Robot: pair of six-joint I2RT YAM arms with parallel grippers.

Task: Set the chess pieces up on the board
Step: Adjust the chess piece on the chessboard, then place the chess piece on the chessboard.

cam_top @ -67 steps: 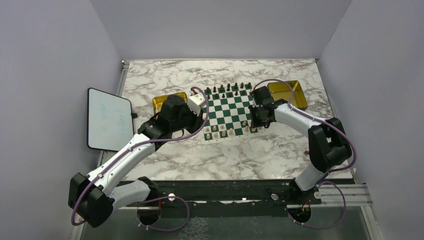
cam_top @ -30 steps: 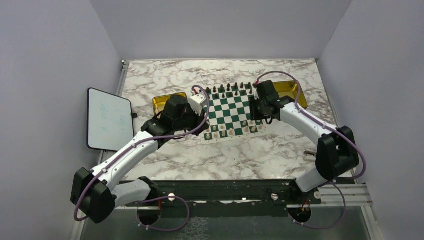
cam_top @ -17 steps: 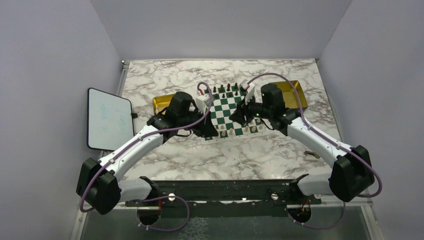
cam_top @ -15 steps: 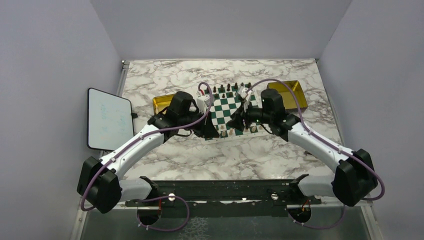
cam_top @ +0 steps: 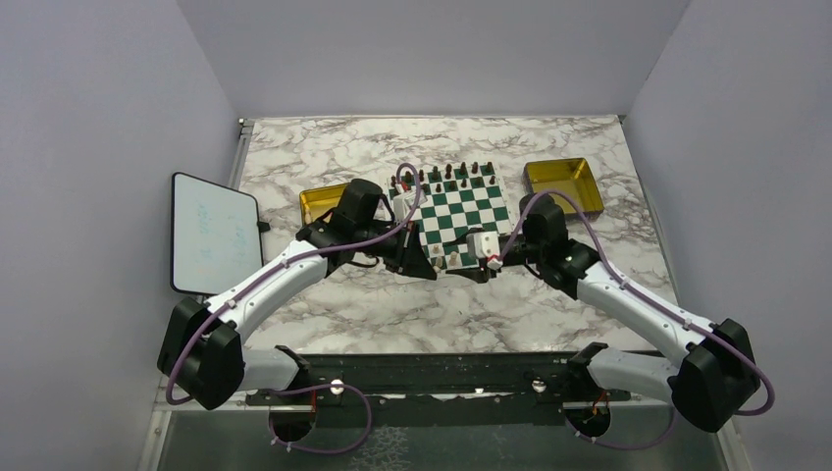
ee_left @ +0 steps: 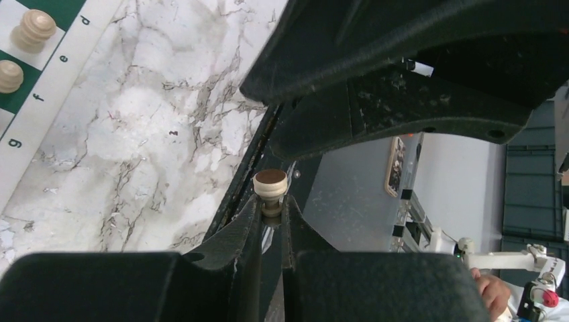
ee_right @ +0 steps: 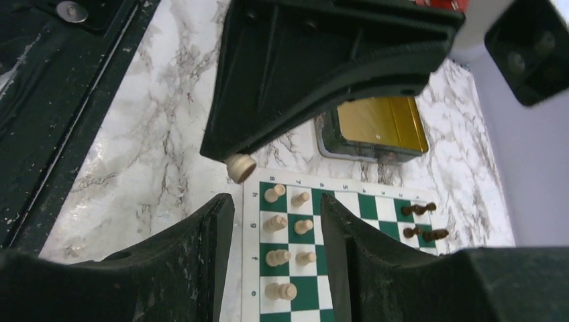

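Jaws of the left gripper (ee_left: pixel 270 201) are closed on a cream chess piece (ee_left: pixel 270 190), pinching its narrow stem so that the brown felt base points away from the fingers. From the right wrist view that piece (ee_right: pixel 240 168) hangs just beside the near-left corner of the board (ee_right: pixel 249 268), over the marble table (cam_top: pixel 324 147). It seems to be clear of the surface, though the angle makes that hard to confirm.

The right gripper (ee_right: pixel 276 201) sits at the board's near edge, pointing left toward the left gripper. Its jaws stand apart with nothing between them.

Other cream chess pieces (ee_right: pixel 275 257) stand in two rows along the near side of the board. Dark pieces (cam_top: pixel 451 174) line the far side.

A gold tray (cam_top: pixel 327 203) lies just left of the board, partly under the left arm. A second gold tray (cam_top: pixel 562 184) lies to the right. A white tablet (cam_top: pixel 214 234) rests at the table's left edge.
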